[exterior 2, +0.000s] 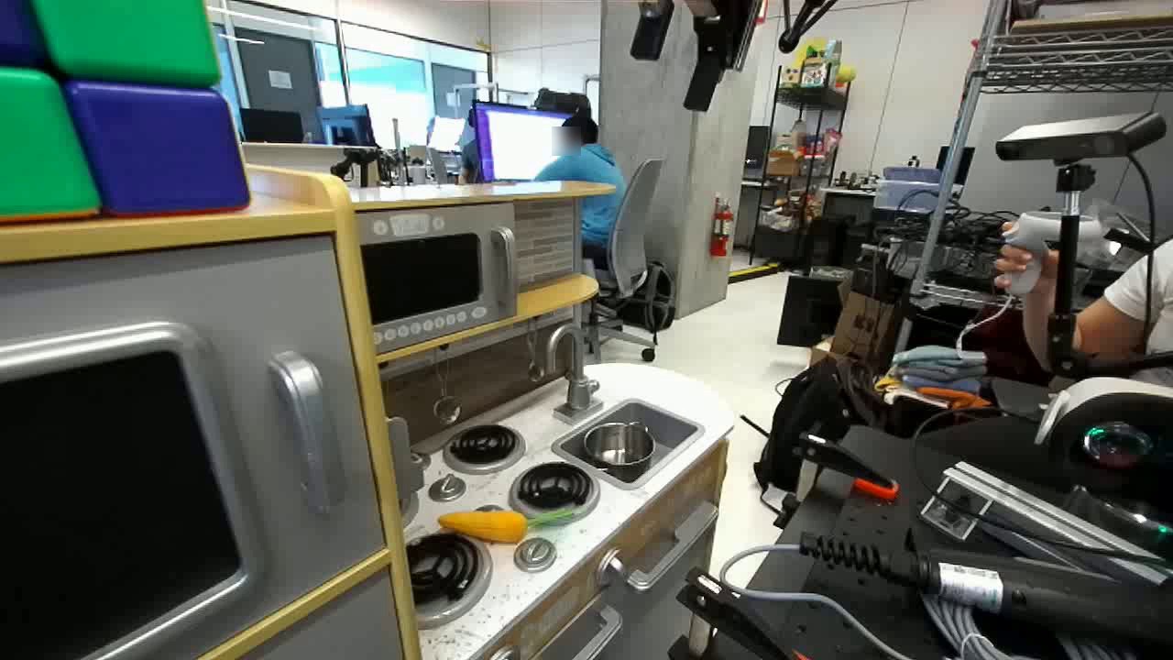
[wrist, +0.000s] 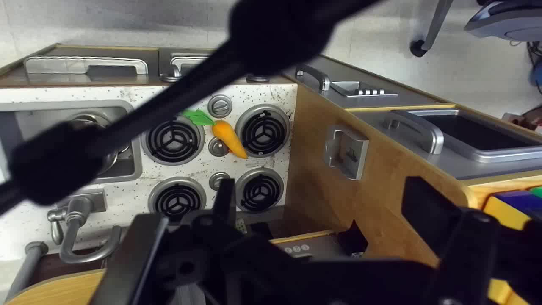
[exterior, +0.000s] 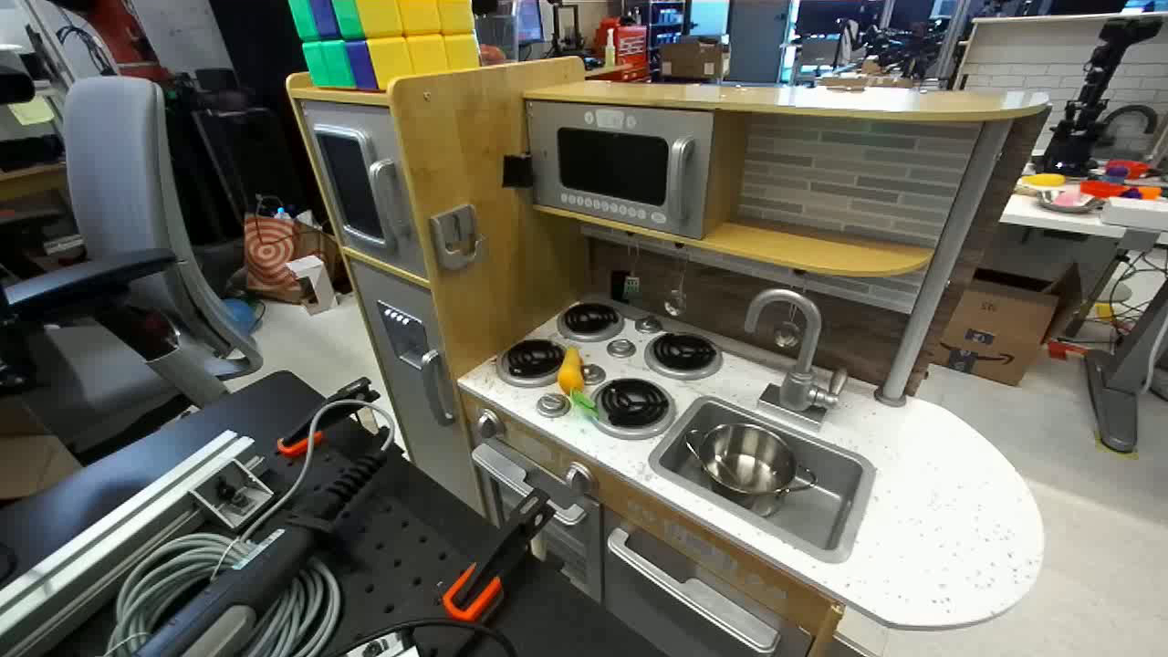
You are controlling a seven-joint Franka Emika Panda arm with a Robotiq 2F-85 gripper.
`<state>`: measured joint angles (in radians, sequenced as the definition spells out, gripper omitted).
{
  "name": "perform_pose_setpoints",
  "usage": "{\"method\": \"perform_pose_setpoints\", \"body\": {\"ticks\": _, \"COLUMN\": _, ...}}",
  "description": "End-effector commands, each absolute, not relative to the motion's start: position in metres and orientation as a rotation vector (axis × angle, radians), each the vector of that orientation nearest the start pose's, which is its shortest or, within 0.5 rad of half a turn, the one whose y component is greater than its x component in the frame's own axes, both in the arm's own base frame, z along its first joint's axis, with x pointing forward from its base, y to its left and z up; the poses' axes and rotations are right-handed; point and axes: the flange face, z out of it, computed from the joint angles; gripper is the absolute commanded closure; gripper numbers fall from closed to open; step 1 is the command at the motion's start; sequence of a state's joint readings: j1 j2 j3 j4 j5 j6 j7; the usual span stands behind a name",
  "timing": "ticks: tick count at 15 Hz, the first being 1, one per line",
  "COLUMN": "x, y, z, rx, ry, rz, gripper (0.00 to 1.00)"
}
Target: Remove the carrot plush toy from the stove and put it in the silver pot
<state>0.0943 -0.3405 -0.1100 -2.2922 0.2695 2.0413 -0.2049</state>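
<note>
The carrot plush toy (exterior: 570, 372) lies on the white stove (exterior: 511, 391) between the burners, across a knob. Its green leaves touch the edge of a front burner. The toy also shows in an exterior view (exterior 2: 486, 525) and in the wrist view (wrist: 228, 137). The silver pot (exterior: 748, 456) stands upright in the sink, and also shows in an exterior view (exterior 2: 620, 446). In the wrist view a dark blurred bar hides most of the pot. My gripper (wrist: 322, 186) is open and empty, its fingers wide apart. It hangs high above the kitchen, at the top of an exterior view (exterior 2: 676, 73).
The grey sink (exterior: 853, 529) has a tall faucet (exterior: 801, 365) behind it. A microwave box (exterior: 620, 164) and shelf overhang the back. A tall wooden cabinet side (exterior: 484, 137) borders the stove, with coloured blocks (exterior: 401, 36) on top. A black table (exterior: 401, 547) with cables stands in front.
</note>
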Motion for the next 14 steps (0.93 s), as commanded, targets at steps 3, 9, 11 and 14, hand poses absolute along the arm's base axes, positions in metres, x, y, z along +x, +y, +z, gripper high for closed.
{"method": "perform_pose_setpoints", "body": {"ticks": 3, "x": 0.461, "y": 0.009, "z": 0.487, "rx": -2.880, "ry": -0.117, "rz": -0.141, "gripper": 0.00}}
{"method": "perform_pose_setpoints", "body": {"ticks": 9, "x": 0.493, "y": 0.015, "z": 0.350, "rx": -3.050, "ry": -0.317, "rz": 0.040, "gripper": 0.00}}
{"method": "perform_pose_setpoints", "body": {"ticks": 11, "x": 0.515, "y": 0.012, "z": 0.319, "rx": -3.113, "ry": -0.360, "rz": -0.098, "gripper": 0.00}}
{"method": "perform_pose_setpoints", "body": {"ticks": 14, "x": 0.539, "y": 0.011, "z": 0.269, "rx": -3.162, "ry": -0.428, "rz": -0.287, "gripper": 0.00}}
